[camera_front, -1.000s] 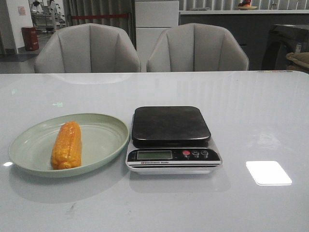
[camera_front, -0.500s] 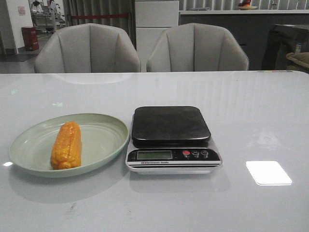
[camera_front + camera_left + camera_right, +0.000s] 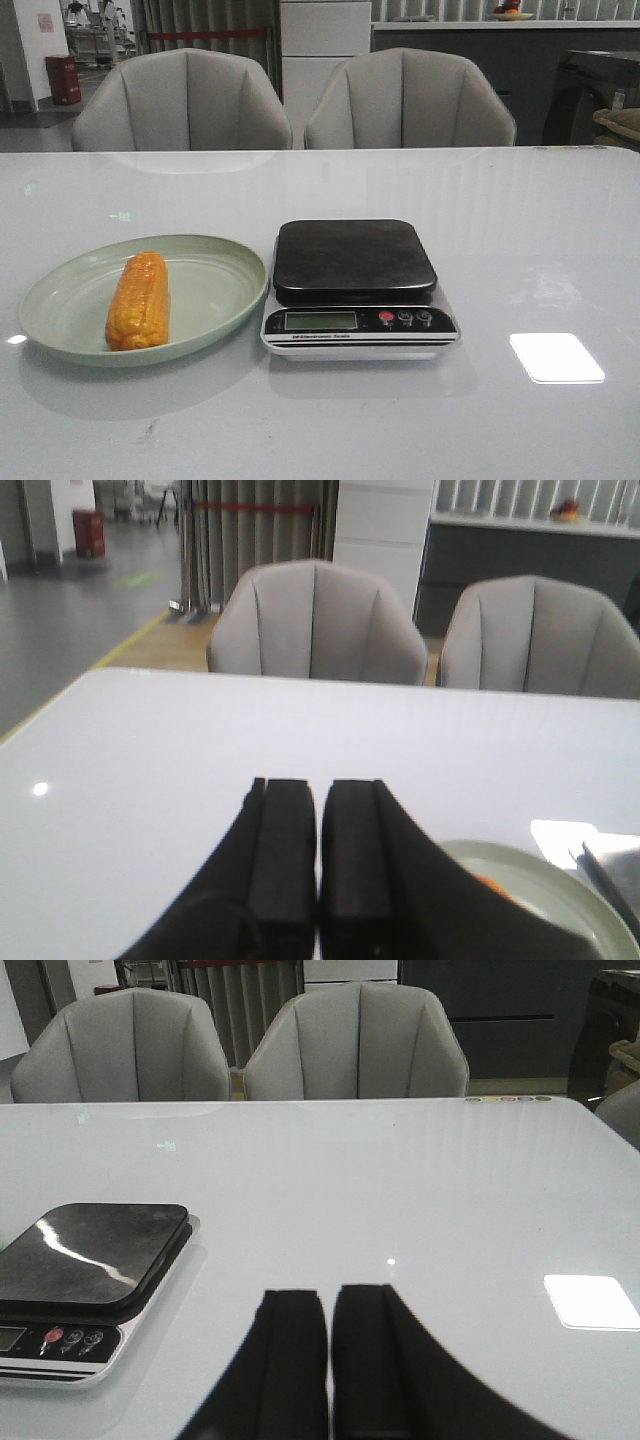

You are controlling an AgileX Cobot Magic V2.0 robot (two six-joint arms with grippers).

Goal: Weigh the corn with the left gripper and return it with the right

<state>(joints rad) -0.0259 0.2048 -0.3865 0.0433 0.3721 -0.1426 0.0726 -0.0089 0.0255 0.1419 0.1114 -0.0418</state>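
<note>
The orange-yellow corn (image 3: 139,300) lies in a pale green plate (image 3: 215,290) at the left of the table. A scale (image 3: 355,288) with a black platform stands just right of the plate; the platform is bare. Neither arm shows in the front view. In the left wrist view my left gripper (image 3: 318,785) is partly open and empty, above the table near the plate (image 3: 560,885), where a sliver of the corn (image 3: 488,883) peeks out behind a finger. In the right wrist view my right gripper (image 3: 328,1295) is partly open and empty, to the right of the scale (image 3: 90,1270).
Two grey chairs (image 3: 185,100) (image 3: 410,98) stand behind the table's far edge. A bright light reflection (image 3: 556,357) lies on the glossy white tabletop right of the scale.
</note>
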